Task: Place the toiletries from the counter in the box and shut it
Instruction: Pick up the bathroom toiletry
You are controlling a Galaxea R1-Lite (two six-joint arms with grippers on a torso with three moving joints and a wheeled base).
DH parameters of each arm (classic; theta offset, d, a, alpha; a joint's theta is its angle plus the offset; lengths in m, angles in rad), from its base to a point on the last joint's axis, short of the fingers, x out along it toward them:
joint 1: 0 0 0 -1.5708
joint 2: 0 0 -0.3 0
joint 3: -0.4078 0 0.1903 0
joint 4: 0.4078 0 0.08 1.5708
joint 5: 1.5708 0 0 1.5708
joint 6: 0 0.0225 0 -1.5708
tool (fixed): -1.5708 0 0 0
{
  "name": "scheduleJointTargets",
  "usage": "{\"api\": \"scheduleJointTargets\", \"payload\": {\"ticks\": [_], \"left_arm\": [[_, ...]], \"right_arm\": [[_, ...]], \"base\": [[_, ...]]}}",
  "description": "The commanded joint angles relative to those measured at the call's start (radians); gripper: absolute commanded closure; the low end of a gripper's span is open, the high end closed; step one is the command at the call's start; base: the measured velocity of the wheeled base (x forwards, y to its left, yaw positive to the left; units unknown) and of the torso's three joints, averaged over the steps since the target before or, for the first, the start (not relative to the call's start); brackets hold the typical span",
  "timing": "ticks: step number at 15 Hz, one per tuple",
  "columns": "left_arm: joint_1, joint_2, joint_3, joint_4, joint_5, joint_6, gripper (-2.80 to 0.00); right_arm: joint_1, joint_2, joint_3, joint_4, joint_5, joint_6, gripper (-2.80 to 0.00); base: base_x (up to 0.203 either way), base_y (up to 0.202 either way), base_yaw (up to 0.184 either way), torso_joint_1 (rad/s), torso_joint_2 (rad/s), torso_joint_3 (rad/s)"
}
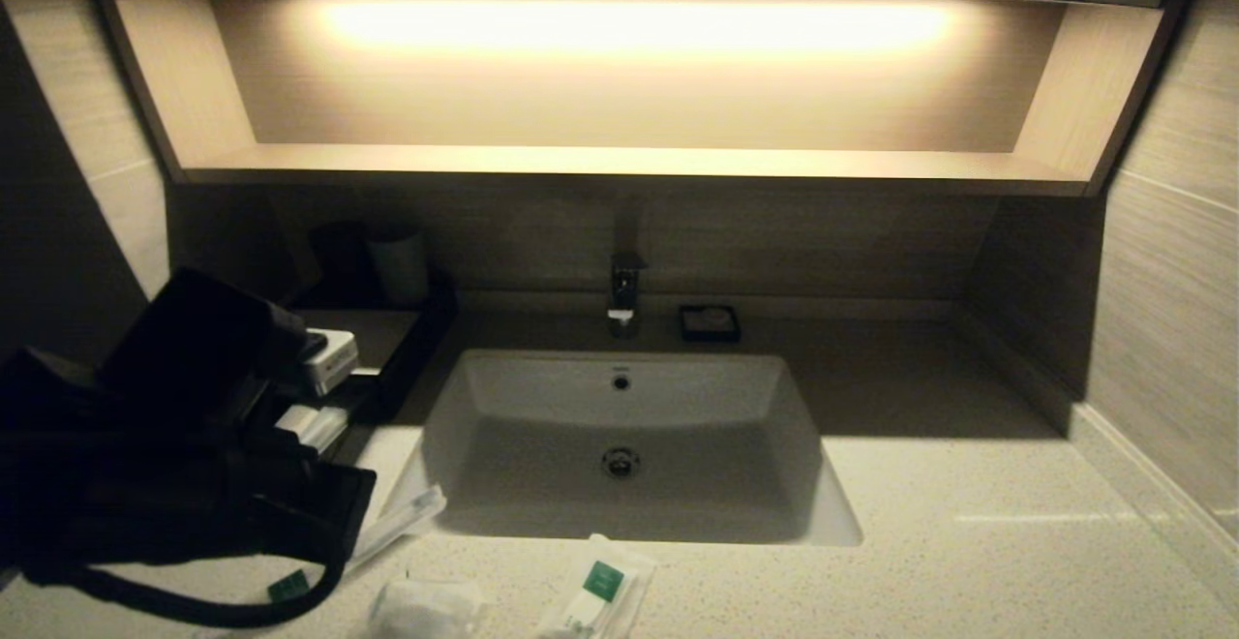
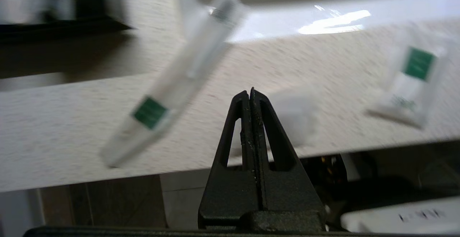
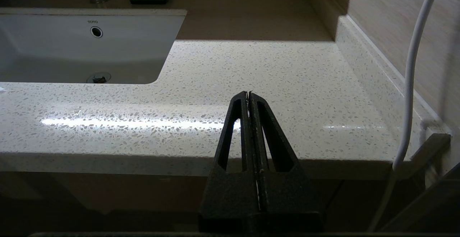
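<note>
Landmark: sink basin (image 1: 619, 445)

- Left of sink: black box (image 1: 377, 358) on counter (image 1: 968, 542), lid apparently up, white packets visible inside; much of it hidden behind left arm
- Left gripper (image 2: 251, 92): fingers pressed together, nothing held, poised at counter's front edge left of sink. Risk: no grasp possible until opened; descent while pinched likely to push packets about or off the edge
- Front-left of sink: long sachet (image 2: 172, 86) with green label, slim and clear-wrapped. Risk: slipping or pivoting out of a narrow pinch
- Front of sink, just beside front edge: small crumpled white packet (image 2: 294, 118). Risk: falling to floor if nudged
- Front of sink, centre: flat green-labelled sachet (image 2: 409, 82), lying flat. Risk: fingertips scraping counter
- Right of sink: right gripper (image 3: 248, 94) parked before counter, fingers together, empty
</note>
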Motion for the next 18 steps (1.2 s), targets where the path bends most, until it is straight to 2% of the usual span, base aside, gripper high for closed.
{"api": "scheduleJointTargets", "payload": {"ticks": [1, 5, 8, 12, 15, 17, 18], "left_arm": [[-0.045, 0.011, 0.011, 0.005, 0.005, -0.013, 0.00], [-0.047, 0.020, 0.063, 0.020, 0.055, -0.010, 0.00], [-0.010, 0.021, 0.067, 0.009, 0.065, 0.033, 0.00], [0.107, 0.028, 0.057, -0.007, 0.060, 0.258, 0.00], [0.229, 0.047, 0.054, -0.039, 0.019, 0.479, 0.00], [0.261, 0.068, 0.051, -0.062, -0.019, 0.569, 0.00], [0.264, 0.082, 0.045, -0.073, -0.030, 0.586, 0.00]], "right_arm": [[0.000, 0.000, 0.002, 0.000, 0.000, 0.000, 0.00], [0.000, 0.000, 0.002, 0.000, 0.000, 0.000, 0.00], [0.000, 0.000, 0.002, 0.000, 0.000, 0.000, 0.00], [0.000, 0.000, 0.002, 0.000, 0.000, 0.000, 0.00], [0.000, 0.000, 0.002, 0.000, 0.000, 0.000, 0.00], [0.000, 0.000, 0.002, 0.000, 0.000, 0.000, 0.00], [0.000, 0.000, 0.000, 0.000, 0.000, 0.000, 0.00]], "base": [[0.000, 0.000, 0.000, 0.000, 0.00, 0.000], [0.000, 0.000, 0.000, 0.000, 0.00, 0.000], [0.000, 0.000, 0.000, 0.000, 0.00, 0.000], [0.000, 0.000, 0.000, 0.000, 0.00, 0.000], [0.000, 0.000, 0.000, 0.000, 0.00, 0.000], [0.000, 0.000, 0.000, 0.000, 0.00, 0.000], [0.000, 0.000, 0.000, 0.000, 0.00, 0.000]]}}
